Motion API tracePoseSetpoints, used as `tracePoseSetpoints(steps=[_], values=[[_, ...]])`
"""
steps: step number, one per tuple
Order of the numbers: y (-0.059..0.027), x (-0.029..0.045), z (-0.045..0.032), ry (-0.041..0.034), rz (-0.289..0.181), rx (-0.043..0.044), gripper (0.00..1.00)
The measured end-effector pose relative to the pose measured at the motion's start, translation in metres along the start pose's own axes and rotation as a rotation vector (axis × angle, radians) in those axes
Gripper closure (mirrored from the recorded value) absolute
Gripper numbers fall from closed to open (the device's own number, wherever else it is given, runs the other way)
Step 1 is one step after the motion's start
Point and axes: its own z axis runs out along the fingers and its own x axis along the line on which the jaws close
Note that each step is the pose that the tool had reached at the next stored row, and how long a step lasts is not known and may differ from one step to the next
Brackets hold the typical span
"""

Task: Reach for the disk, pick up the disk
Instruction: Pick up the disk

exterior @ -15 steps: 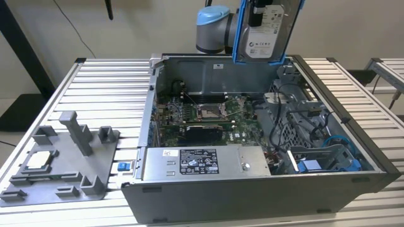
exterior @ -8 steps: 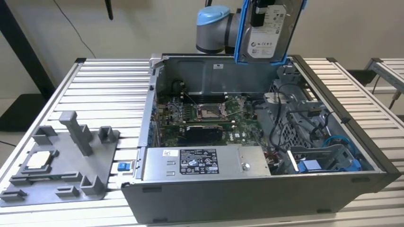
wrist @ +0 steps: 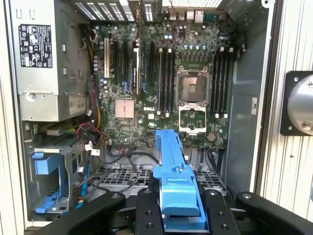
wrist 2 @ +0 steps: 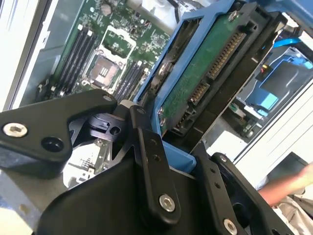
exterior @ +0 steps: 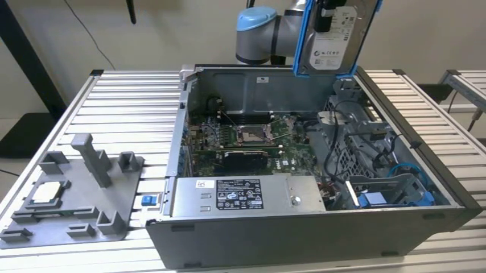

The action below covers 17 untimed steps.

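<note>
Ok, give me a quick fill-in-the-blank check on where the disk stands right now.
1. The claw is shut on the ____.
2. The disk hangs ____ the open case, clear of it.
3. The disk's side rails are coloured ____.

Missing words: disk; above; blue
</note>
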Motion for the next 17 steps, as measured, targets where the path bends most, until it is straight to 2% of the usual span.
tracePoseSetpoints(steps=[10,17], values=[[-0.0006,0.0018,0.0001,0.0000,0.000,-0.0001,1.00],[-0.0013,0.0164,0.0001,0.0000,0.000,-0.0005,1.00]])
